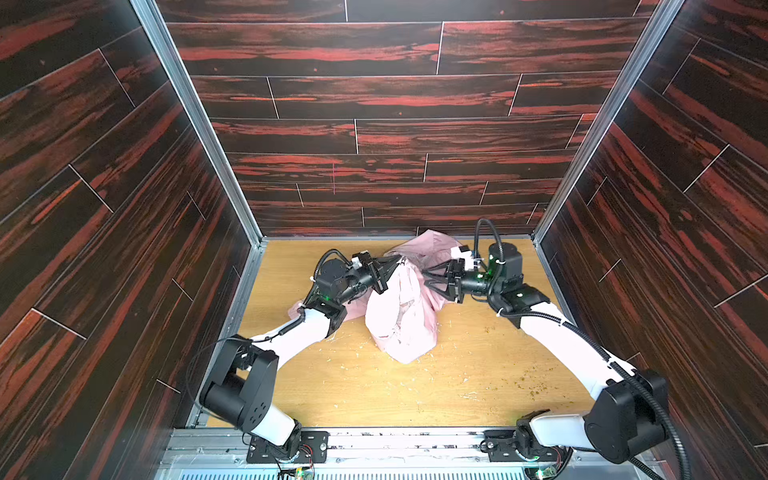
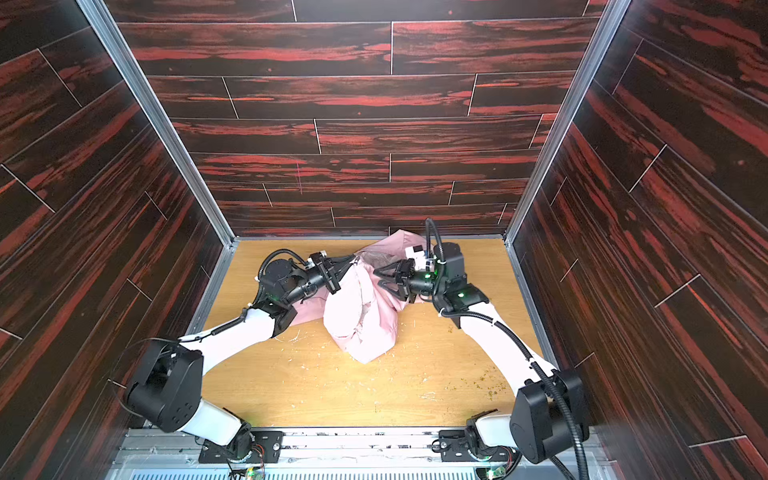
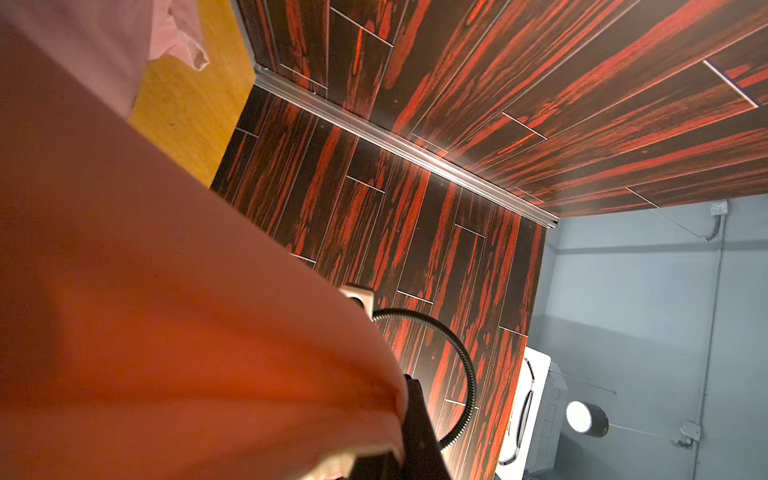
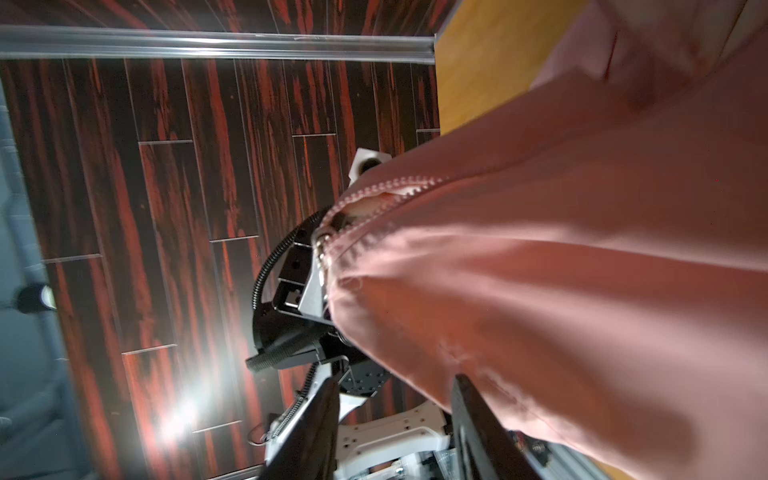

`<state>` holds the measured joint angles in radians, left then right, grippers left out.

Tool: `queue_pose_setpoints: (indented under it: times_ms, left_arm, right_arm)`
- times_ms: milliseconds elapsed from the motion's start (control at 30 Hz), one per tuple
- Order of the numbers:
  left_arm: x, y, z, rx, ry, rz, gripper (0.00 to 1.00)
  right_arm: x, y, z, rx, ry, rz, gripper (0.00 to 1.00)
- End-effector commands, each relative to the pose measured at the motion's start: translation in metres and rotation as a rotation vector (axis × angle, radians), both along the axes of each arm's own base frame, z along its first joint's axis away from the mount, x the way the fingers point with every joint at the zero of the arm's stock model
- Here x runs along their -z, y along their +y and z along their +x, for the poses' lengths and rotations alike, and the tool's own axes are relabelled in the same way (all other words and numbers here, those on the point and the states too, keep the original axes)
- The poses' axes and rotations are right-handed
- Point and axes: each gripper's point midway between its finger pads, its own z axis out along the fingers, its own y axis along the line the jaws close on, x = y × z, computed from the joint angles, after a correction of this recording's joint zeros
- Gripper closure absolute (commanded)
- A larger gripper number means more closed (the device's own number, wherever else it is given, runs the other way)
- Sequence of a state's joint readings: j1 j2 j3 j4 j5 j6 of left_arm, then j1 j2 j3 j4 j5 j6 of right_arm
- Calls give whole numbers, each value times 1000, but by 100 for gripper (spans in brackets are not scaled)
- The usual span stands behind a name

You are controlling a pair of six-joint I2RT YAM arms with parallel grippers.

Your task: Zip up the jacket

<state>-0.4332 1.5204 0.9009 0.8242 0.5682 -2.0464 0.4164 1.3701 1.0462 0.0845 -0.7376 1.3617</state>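
Your left pincer (image 1: pixel 400 262) is clenched on the hanging pink jacket (image 1: pixel 405 320), and your right pincer (image 1: pixel 424 279) sits released just beside it.

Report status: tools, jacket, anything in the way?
Status: left tool shut on jacket, holding it bunched up; right tool open beside it; zipper gaping near the grip; only crumbs on table.

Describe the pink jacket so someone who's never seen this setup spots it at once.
On the light wooden tabletop walled in by dark red-streaked panels, look toward the far edge. A crumpled light pink fabric jacket hangs from the shut left gripper, beside the open right gripper. It is the only cloth there.
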Motion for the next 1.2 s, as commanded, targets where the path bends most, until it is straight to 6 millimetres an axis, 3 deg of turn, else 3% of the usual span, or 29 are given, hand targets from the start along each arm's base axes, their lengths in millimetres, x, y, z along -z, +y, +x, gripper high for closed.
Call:
queue_pose_setpoints:
  times_ms: [0, 100, 233, 633, 733, 900, 1000, 1167]
  left_arm:
    - [4, 2, -20, 35, 42, 6, 100]
    - [26, 6, -26, 27, 101, 18, 100]
    - [45, 11, -30, 11, 155, 3, 100]
    - [62, 15, -43, 13, 211, 3, 100]
    - [64, 15, -45, 17, 219, 9, 100]
    - [63, 15, -43, 16, 208, 16, 100]
    - [64, 14, -42, 17, 203, 21, 100]
    - [63, 12, -41, 28, 193, 27, 100]
  right_arm:
    - [-1, 17, -5, -31, 75, 80, 55]
    - [8, 26, -9, -43, 106, 72, 55]
    - [35, 34, -13, -53, 182, 30, 60]
    - [65, 46, -11, -42, 228, 4, 66]
    - [69, 48, -8, -40, 226, 3, 73]
    - [69, 41, -12, -49, 168, -119, 71]
    - [54, 31, -9, -39, 55, -231, 60]
    - [30, 21, -7, -92, -175, -473, 50]
